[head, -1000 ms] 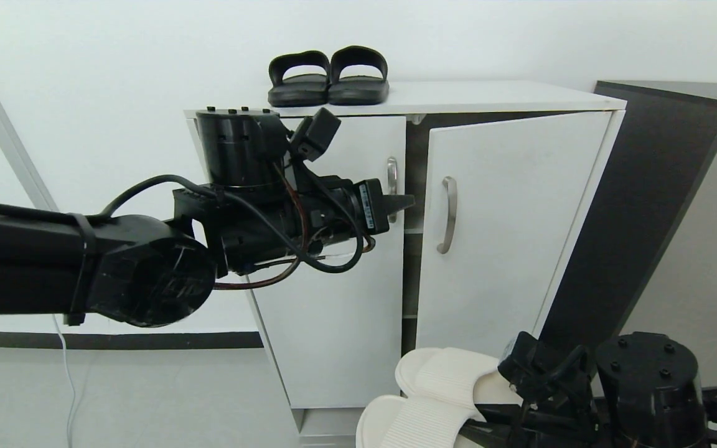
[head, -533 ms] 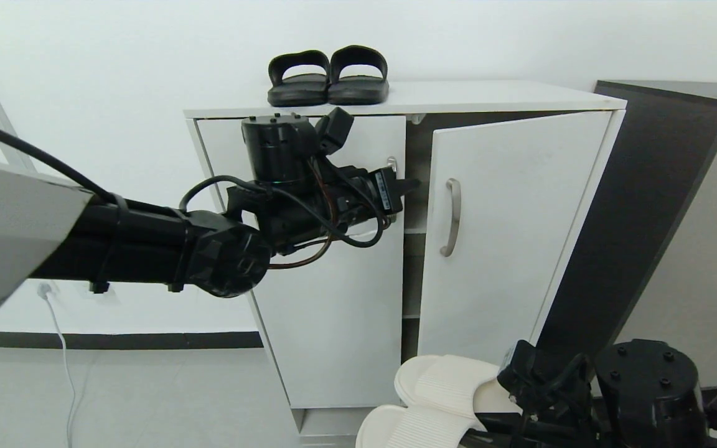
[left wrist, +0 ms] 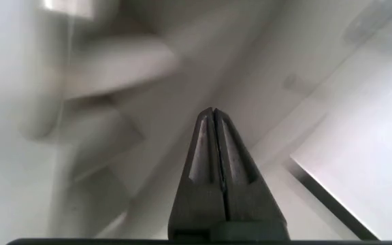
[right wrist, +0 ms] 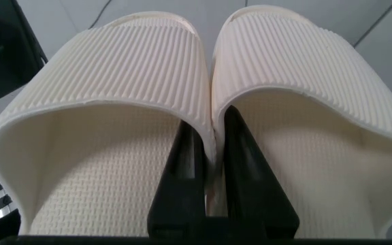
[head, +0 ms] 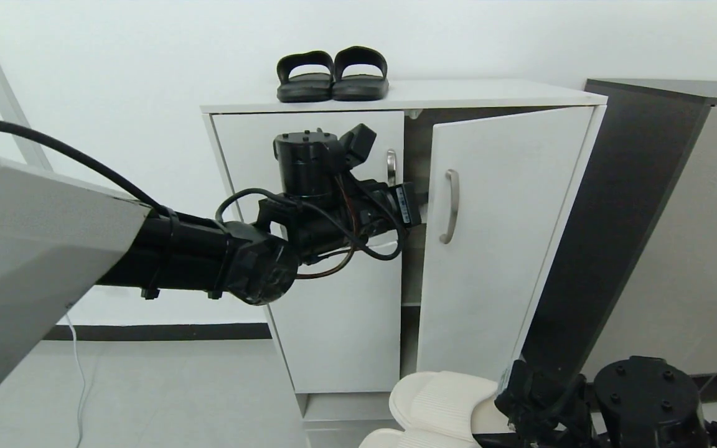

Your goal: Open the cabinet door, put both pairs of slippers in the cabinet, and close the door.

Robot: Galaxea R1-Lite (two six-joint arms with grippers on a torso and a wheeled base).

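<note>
The white cabinet (head: pixel 333 323) has its left door shut and its right door (head: pixel 501 249) ajar, leaving a dark gap between them. A pair of black slippers (head: pixel 332 74) sits on the cabinet top. My left gripper (head: pixel 419 208) is at the gap beside the right door's handle (head: pixel 450 205), its tip behind that door's edge. In the left wrist view the left gripper (left wrist: pixel 213 116) is shut on nothing. Low at the front, my right gripper (head: pixel 514 398) holds a pair of white slippers (head: pixel 439 398). Up close, the right gripper (right wrist: pixel 213 129) pinches the white slippers' (right wrist: pixel 128 82) adjoining inner walls.
A tall dark grey cabinet (head: pixel 676 218) stands directly right of the white one, behind the ajar door. The left door's handle (head: pixel 391 167) is just above my left wrist. A thin cable (head: pixel 78 373) hangs down the wall at the left, over bare grey floor.
The camera has shifted. My left arm has stretched forward and its shut gripper has moved from the left door's handle into the gap. The right gripper still holds the white slippers.
</note>
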